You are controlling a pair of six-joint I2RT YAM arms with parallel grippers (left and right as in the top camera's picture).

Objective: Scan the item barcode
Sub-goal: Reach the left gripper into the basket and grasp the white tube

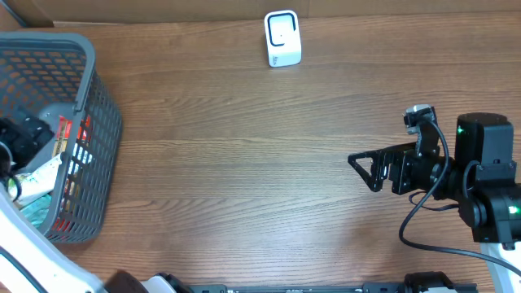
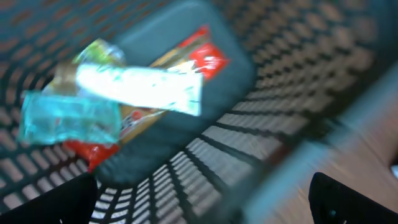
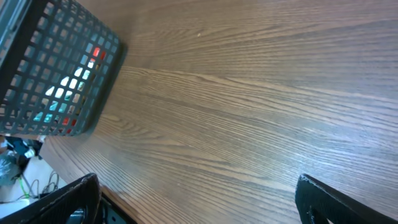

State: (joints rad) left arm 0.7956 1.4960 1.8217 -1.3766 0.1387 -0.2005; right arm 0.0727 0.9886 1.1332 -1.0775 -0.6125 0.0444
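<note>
**Basket** (image 1: 102, 122). Grey mesh, standing at the left edge of the table (image 1: 244, 163). It holds the goods to be scanned, heaped at its bottom.

**White packet** (image 2: 143, 90). Topmost of the heap, lying tilted across the others. It is probably the easiest to lift first. The wrist view is blurred and no barcode can be made out.

**Teal packet** (image 2: 68, 118). Translucent, at the white packet's left end and partly under it.

**Red packet** (image 2: 202, 56). Lowest of the three and mostly covered. Its red ends and some of its gold middle show.

**Left gripper** (image 2: 202, 180). Over the basket, above the heap. Its jaws are spread as wide as they go, with nothing between them. It seems placed to come down on a packet, and no pick has been made yet.

**Scanner** (image 1: 282, 38). White and upright, at the table's far edge near the middle, well apart from the basket. Its front appears to face the open wood, presumably so a packet can be held up before it.

**Right gripper** (image 1: 365, 169). Over bare wood near the right edge, pointing toward the basket side. Its jaws are wide apart and it carries nothing. It is judged to be on standby, perhaps to take or turn a packet.

**Task standing.** At the start. Every packet lies in the basket, and one must be lifted out and carried across to the scanner, code side shown.
</note>
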